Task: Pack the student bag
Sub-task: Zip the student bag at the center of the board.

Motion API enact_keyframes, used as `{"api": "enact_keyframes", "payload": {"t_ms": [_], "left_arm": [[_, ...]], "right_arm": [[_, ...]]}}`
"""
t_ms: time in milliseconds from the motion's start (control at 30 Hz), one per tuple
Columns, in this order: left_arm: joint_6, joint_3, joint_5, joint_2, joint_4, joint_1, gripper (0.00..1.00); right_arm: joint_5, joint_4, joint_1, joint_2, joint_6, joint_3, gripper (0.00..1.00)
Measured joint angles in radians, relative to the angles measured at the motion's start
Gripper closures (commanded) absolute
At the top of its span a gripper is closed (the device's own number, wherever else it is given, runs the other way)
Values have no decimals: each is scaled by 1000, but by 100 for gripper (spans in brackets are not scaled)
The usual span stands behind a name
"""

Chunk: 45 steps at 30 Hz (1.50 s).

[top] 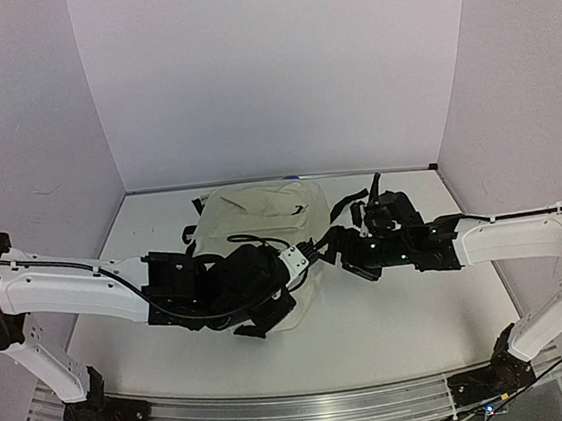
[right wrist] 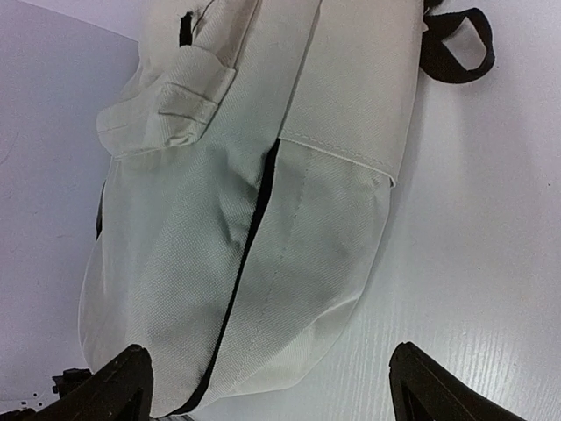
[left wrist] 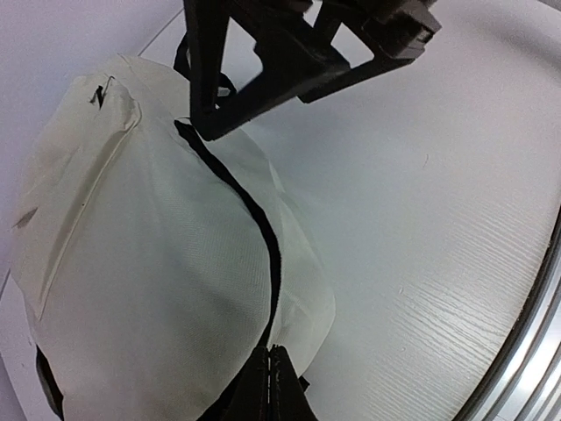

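Starting nearest the arm bases: found the left gripper [left wrist: 273,386] pinched fully together, fingertips meeting right at the black zipper [left wrist: 256,206], on the near-right edge of the student bag [top: 252,219]. Cannot tell whether a zipper tab or a fold of cloth is caught between the fingers. Located the bag in the middle of the table [top: 403,318], lying flat and apparently zipped closed. Read its long axis as running away from the bases toward the back wall, with the zipper seam running roughly left to right across the near part. Moving farther: found the right gripper [right wrist: 267,360] spread wide and holding nothing, hovering over the bag's right side and facing the left one, the seam passing between its two fingers. From the left wrist view, saw one of its fingertips down at or just beside the seam; could not confirm contact. Farthest: noted a black strap loop [right wrist: 456,48] lying on the table beside the bag, at the far end of the right wrist view. Judged both arms about equally near, but only the left closed at the zipper. Would therefore expect opening to mean a pull sideways to the left along the seam, leaving the right free to pin the cloth.
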Motion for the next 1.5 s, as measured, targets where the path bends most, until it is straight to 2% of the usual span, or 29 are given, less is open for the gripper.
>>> {"api": "enact_keyframes", "payload": {"t_ms": [267,433,533,600,733,800,1000,1500], "left_arm": [[-55,-35,9,-133,-40,21,100],[-98,-58,37,-168,-56,39,100],[-114,-69,51,-176,-58,43,100],[-119,-72,58,-176,-58,45,100],[-135,-85,58,-180,-58,46,100],[-140,-97,58,-188,-57,48,100],[-180,-161,38,-252,-56,73,100],[-220,-335,85,-427,45,245,100]], "right_arm": [[-48,50,1,15,8,0,6],[-55,67,43,52,5,23,25],[-58,90,95,138,18,78,35],[-65,106,111,175,27,94,48],[-95,149,120,223,54,110,89],[-106,161,122,234,60,122,100],[-107,176,120,249,89,133,100],[-143,245,52,230,97,88,100]]}}
